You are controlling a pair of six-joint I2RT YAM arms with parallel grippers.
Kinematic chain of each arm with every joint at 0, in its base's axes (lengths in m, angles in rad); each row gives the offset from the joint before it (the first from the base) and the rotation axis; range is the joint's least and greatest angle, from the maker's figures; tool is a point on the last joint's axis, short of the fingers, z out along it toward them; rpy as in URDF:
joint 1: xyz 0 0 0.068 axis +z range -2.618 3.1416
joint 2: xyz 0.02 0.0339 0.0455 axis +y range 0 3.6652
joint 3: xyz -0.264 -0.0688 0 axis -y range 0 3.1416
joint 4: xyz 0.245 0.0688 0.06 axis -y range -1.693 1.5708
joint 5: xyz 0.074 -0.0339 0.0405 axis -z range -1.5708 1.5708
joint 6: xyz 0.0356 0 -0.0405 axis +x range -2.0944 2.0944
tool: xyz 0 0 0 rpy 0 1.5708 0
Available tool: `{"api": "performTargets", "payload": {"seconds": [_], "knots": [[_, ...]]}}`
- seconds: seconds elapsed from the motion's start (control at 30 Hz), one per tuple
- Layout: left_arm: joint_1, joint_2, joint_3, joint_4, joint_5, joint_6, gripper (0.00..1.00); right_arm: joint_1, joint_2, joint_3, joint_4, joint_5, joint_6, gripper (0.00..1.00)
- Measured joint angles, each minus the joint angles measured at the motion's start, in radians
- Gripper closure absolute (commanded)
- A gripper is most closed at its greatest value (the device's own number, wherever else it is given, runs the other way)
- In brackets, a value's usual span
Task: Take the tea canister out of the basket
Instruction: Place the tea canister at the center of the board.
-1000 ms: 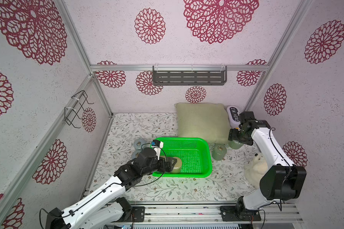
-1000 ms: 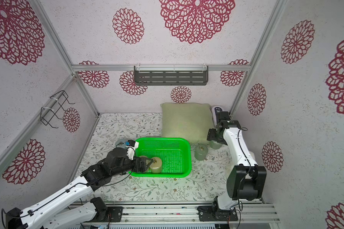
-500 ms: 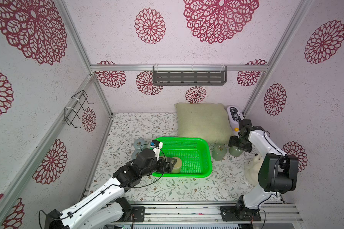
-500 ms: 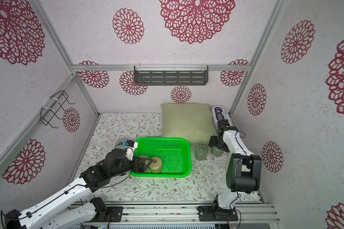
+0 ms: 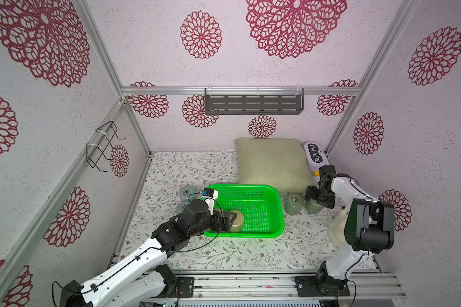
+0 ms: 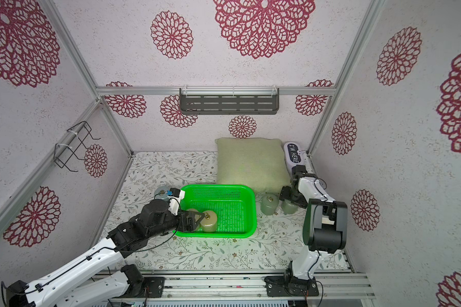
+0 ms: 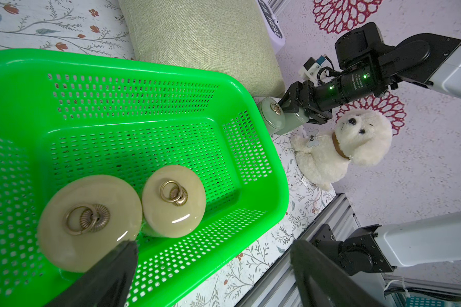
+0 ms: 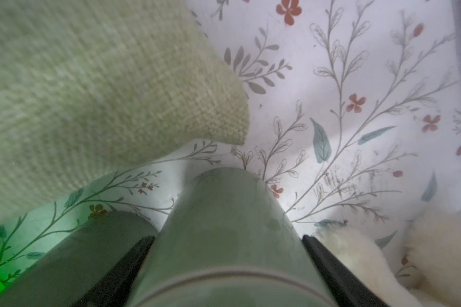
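Observation:
The green basket (image 5: 250, 187) (image 7: 133, 66) holds two beige tea canisters with ring-pull lids (image 7: 88, 220) (image 7: 173, 200), both in its near-left corner. My left gripper (image 5: 230, 216) (image 7: 213, 265) hangs open over that corner. One fingertip (image 7: 117, 255) overlaps the nearer lid's edge, and nothing is held. Right of the basket, my right gripper (image 5: 314, 198) (image 8: 226, 265) is shut on a pale green canister (image 8: 224, 226) (image 5: 313, 208) standing on the table. That canister is close beside another green canister (image 5: 293, 204) (image 8: 91, 252).
Two bluish canisters (image 5: 186, 192) (image 5: 181, 207) stand left of the basket. A green pillow (image 5: 272, 163) lies behind it, with a white "I'M HERE" device (image 5: 314, 156) in the back right corner. A white plush dog (image 5: 337, 226) sits by the right arm. A grey shelf (image 5: 253, 103) hangs on the back wall.
My right gripper has come down and slightly forward with the green canister, which now stands on the table beside the other one. The left gripper has hardly moved.

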Motion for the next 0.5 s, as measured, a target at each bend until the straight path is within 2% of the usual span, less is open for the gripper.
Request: {"api": "performTargets", "payload": {"seconds": [0.33,0.5], "knots": [[0.000,0.000,0.000,0.000,-0.003,0.000,0.03,0.000,0.029,-0.011,0.008,-0.006,0.000,0.34],[0.000,-0.002,0.000,0.000,-0.004,0.000,0.03,-0.001,0.031,-0.011,0.008,-0.006,0.001,0.25]]}}
